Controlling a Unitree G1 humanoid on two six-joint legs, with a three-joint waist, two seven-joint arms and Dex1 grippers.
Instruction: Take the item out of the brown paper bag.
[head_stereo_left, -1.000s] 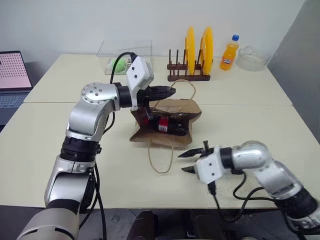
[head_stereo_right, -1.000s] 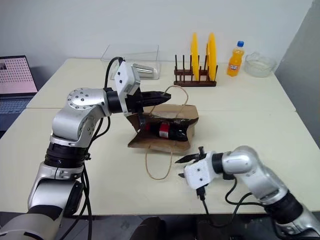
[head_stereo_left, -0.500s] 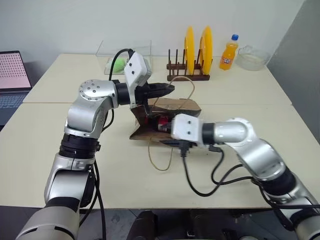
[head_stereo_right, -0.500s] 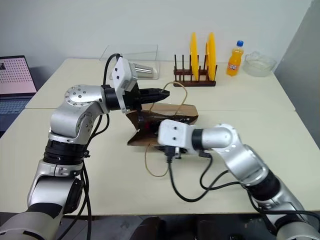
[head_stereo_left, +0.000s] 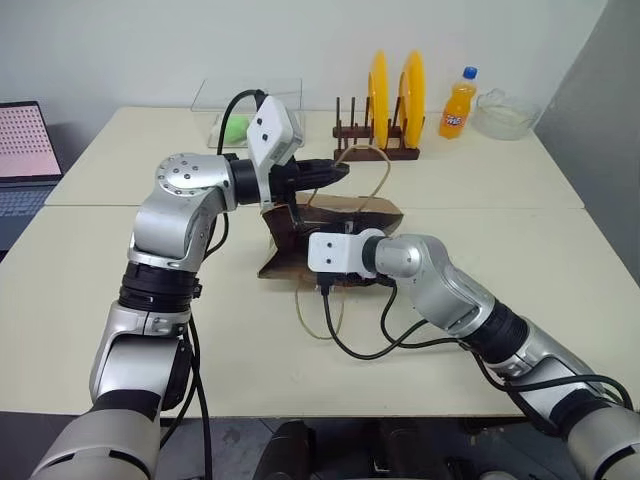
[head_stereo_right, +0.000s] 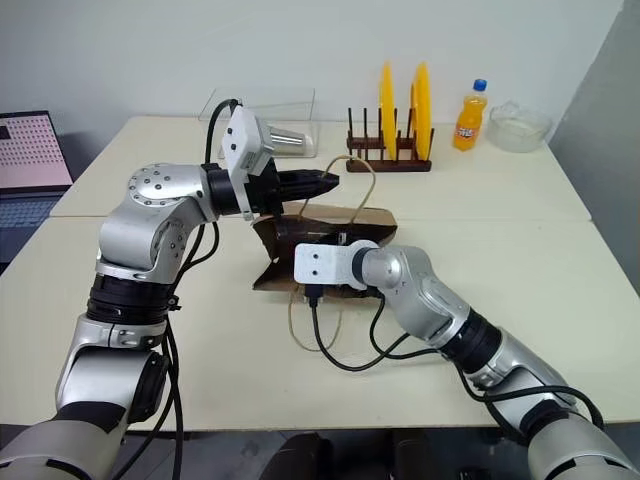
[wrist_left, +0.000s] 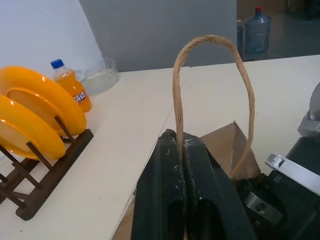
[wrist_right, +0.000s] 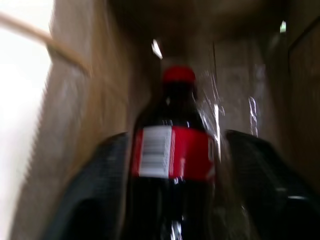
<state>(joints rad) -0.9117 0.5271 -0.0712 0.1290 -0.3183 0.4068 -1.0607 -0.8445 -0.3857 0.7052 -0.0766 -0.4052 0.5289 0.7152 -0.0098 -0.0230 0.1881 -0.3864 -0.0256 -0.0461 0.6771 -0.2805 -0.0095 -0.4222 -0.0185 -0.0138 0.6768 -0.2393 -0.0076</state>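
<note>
Since a second ago, right gripper (wrist_right: 172, 165) gone from the table's (head_stereo_left: 90, 260) near edge into the mouth of the brown paper bag (head_stereo_left: 368, 212), fingers (wrist_right: 95, 185) spread wide either side of the item (wrist_right: 172, 150), which lies inside the bag at mid-table. Left gripper (wrist_left: 182, 150) pinched on a cord handle (wrist_left: 240, 70), holding it up. Along the far edge: plate rack (head_stereo_left: 378, 140), orange soda bottle (head_stereo_left: 459, 105), glass bowl (head_stereo_left: 503, 115). Laptop (head_stereo_left: 28, 150) off the left edge.

Probably lab: laptop (head_stereo_left: 28, 150), bare tables (head_stereo_left: 90, 300).
</note>
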